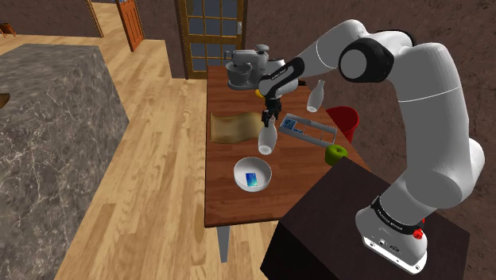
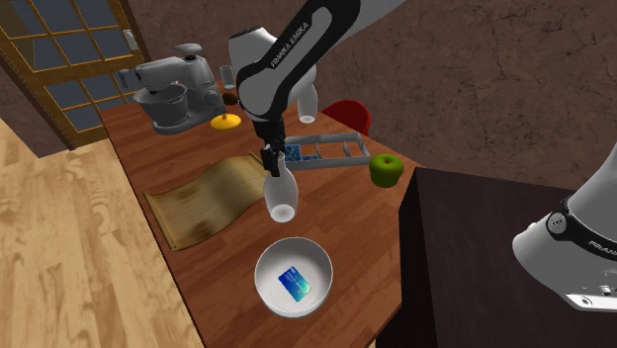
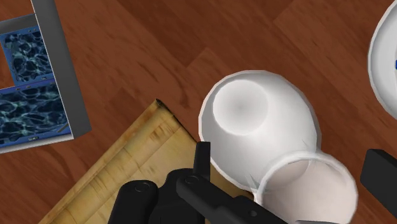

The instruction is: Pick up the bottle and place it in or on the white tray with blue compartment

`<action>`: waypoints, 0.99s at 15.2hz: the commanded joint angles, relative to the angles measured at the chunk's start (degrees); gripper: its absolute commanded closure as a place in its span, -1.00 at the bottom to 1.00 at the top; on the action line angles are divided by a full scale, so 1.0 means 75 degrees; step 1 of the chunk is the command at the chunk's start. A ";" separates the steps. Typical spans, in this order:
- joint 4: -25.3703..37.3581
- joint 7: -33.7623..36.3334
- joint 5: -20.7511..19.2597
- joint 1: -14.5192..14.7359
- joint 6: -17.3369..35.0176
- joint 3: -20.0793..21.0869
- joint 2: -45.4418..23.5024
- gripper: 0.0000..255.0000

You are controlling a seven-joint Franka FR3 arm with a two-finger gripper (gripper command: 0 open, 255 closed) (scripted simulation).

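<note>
**Item 1. End effector** (image 2: 272, 158): black, two-fingered, pointing down over the middle of the tabletop (image 1: 238, 203). In the wrist view its fingers (image 3: 382, 173) stand either side of the bottle's neck, open and not gripping it.

**Item 2. Bottle** (image 1: 267, 141): plain white, narrow neck, wide body. It stands neck-up beneath the end effector, on the wood. It is by the edge of the mat, between the tray and the bowl and apart from both.

**Item 3. Tray** (image 2: 331, 164): grey rim with blue patterned compartments, lying flat on the tabletop. It is just beyond the bottle, toward the shoulder view's right.

**Item 4. Mat** (image 2: 203, 203): tan, rumpled, on the shoulder view's left of the bottle.

**Item 5. Bowl** (image 2: 265, 267): white, nearer the stand (image 1: 350, 227) than the bottle, holding a small blue card (image 2: 294, 284).

**Item 6. Apple** (image 2: 386, 170): green, near the tray's end at the tabletop's edge.

**Item 7. Red bowl** (image 1: 346, 119): just beyond the tray.

**Item 8. Second white bottle** (image 1: 318, 95): upright, farther back.

**Item 9. Stand mixer** (image 2: 173, 89): grey, at the far end, with a small yellow item (image 2: 226, 122) beside it.
</note>
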State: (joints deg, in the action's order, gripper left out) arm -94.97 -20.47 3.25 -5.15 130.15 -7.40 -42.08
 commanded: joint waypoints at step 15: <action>-0.0047 0.0006 -0.0030 0.0021 -0.0248 -0.0027 0.0296 1.00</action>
State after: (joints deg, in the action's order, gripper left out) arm -95.22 -20.43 3.08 -5.02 128.70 -7.55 -40.40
